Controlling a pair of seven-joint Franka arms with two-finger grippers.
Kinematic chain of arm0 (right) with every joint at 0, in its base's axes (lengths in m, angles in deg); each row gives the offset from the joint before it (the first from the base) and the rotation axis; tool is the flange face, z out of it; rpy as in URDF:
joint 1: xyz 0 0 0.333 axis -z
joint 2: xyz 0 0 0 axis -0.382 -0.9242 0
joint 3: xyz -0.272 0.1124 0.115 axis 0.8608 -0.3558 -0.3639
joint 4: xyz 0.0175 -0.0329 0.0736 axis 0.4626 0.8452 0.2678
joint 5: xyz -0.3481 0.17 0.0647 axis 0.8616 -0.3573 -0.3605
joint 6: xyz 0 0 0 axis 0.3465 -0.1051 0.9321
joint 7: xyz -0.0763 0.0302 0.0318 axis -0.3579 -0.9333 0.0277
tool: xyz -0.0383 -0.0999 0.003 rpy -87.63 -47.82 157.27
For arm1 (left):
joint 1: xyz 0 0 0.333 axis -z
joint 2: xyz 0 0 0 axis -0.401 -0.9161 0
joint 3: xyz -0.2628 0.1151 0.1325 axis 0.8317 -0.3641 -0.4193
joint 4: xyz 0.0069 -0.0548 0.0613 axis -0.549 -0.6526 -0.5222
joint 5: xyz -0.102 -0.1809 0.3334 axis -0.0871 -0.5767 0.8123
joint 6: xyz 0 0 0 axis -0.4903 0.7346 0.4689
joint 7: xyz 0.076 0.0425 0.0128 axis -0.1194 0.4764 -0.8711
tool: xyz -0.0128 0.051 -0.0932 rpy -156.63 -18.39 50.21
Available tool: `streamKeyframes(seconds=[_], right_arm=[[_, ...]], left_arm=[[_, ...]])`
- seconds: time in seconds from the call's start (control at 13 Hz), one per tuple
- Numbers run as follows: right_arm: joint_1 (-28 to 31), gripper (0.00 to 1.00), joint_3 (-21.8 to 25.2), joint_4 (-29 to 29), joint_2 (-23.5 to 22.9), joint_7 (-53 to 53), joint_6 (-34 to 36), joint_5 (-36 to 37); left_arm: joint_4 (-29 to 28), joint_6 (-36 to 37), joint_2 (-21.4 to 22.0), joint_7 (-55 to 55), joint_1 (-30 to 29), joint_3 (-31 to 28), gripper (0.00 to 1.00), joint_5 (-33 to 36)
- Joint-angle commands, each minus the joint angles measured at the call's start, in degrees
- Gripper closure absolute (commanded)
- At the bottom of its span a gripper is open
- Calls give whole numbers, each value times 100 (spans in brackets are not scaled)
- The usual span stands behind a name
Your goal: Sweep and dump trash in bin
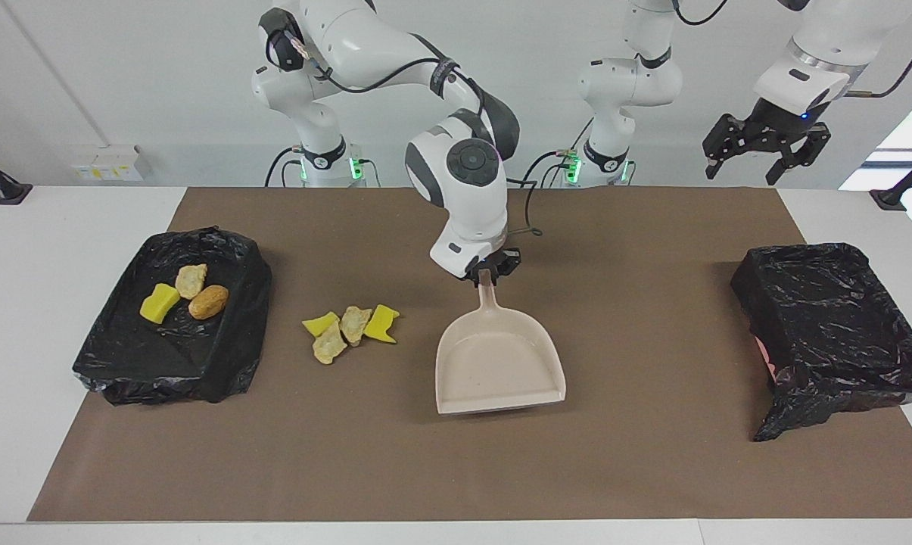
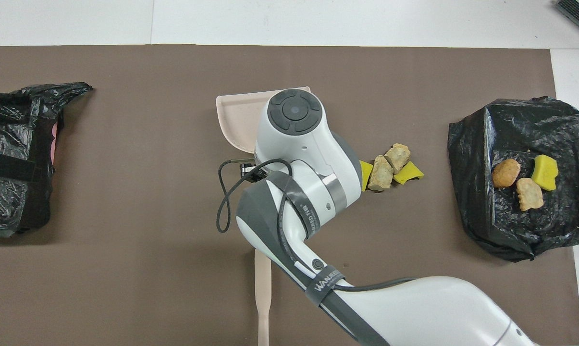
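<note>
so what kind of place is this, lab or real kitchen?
Most likely a robot lab test bench: two arms mounted at a white table with a brown mat, and staged props, namely a dustpan, food-like scraps and bag-lined bins. Nothing kitchen-like shows.

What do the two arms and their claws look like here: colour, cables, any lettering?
Both arms are glossy white with rounded joints and dark grey bands. The right arm has a round grey cap, a black cable along it, and a grey strap with white lettering in the overhead view. Each base has a green light. The left claw and right claw are black.
</note>
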Motion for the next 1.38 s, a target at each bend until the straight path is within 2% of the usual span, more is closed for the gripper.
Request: streamKeyframes(seconds=[0.0, 0.69, 0.77, 0.84, 0.92, 1.15, 1.31], right_arm=[[-47, 100, -40, -187, -233, 203, -202, -142], [-29, 100, -40, 604, -215, 176, -765, -90], [-21, 86, -40, 570, -216, 185, -721, -55], [-21, 61, -40, 500, -207, 185, -660, -20], [-38, 1, -31, 456, -181, 125, -651, 24], [-21, 0, -40, 464, 118, 115, -344, -45], [119, 0, -49, 508, 224, 124, -195, -108]], left_arm=[[-130, 35, 131, 78, -107, 69, 0, -63], [-130, -35, 122, 61, -107, 69, 0, -89], [-130, -61, 122, 69, -115, 69, 0, -98], [-130, -114, 113, 61, -116, 69, 0, -98], [-112, -149, 70, 61, -107, 69, 0, -106], [-59, -421, -53, 52, -72, 78, 0, -159], [-33, -466, -281, 17, -28, 113, 0, -264]])
